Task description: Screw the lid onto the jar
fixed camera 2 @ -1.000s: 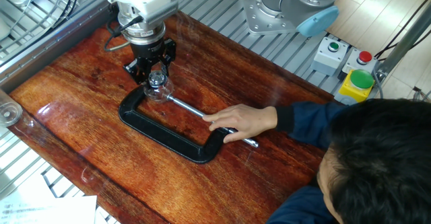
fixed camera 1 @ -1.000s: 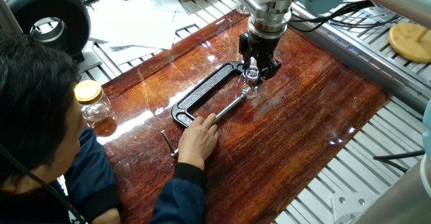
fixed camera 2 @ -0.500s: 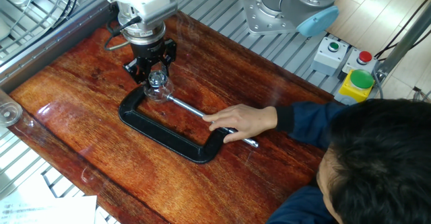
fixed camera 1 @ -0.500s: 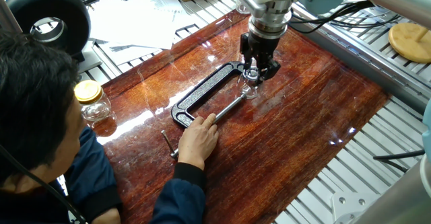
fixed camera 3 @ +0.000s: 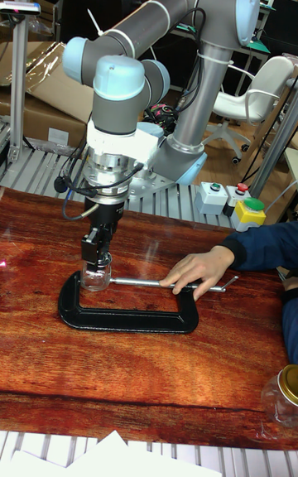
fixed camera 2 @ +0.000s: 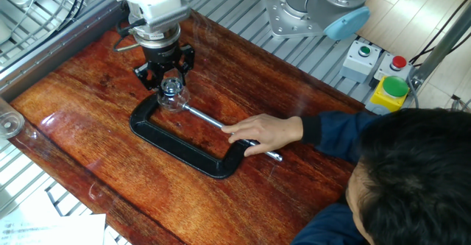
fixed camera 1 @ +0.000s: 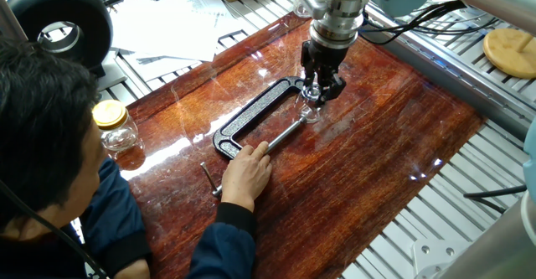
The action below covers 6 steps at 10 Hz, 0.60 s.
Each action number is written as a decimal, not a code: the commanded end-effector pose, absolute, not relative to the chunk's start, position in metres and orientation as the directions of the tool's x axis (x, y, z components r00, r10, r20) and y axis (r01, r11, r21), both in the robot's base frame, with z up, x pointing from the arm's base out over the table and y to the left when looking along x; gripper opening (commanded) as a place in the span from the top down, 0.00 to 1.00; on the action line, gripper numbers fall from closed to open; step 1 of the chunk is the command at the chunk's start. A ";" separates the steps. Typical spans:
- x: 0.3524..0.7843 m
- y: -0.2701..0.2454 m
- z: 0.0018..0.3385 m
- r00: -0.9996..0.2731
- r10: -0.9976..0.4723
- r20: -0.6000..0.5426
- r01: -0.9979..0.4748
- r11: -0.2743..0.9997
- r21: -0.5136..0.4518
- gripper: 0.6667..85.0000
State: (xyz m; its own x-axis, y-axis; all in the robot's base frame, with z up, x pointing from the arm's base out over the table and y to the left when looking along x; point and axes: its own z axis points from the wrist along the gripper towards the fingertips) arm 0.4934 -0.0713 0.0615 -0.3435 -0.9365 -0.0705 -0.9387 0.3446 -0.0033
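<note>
Your gripper hangs straight down over the jar, its fingers closed on the lid, which sits on the jar's mouth. The jar stands upright on the table, pinched between the fixed end and the screw tip of the C-clamp, so look for both task pieces at the far end of that clamp, directly under the tool.

As for progress, you have the lid placed and gripped on the mouth, and I judge you are somewhere in the turning stage. How far the threads have engaged is too small to read in any view, so treat the seating as unconfirmed. What is left, as far as I can tell, is to finish the turn, let go and lift clear.

Working down by size: the wooden tabletop is glossy reddish-brown board throwing strong reflections, laid on a bench of aluminium rails. A person in dark blue sits at the near edge with a hand resting on the clamp's screw rod, steadying it, so mind that hand if the clamp shifts. A larger yellow-lidded jar stands well apart at the board's edge. On the robot's side you have the button boxes, one with a yellow case and green cap. Papers lie off the far corner of the board, and an office chair stands behind the arm.
</note>
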 end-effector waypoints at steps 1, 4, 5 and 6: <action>0.493 -0.073 0.062 -0.449 -0.891 -0.075 -0.893 0.449 0.012 0.55; 0.495 -0.074 0.060 -0.513 -0.855 -0.073 -0.858 0.513 0.017 0.56; 0.495 -0.076 0.060 -0.533 -0.843 -0.069 -0.846 0.533 0.016 0.57; 0.494 -0.078 0.061 -0.552 -0.831 -0.066 -0.834 0.552 0.022 0.57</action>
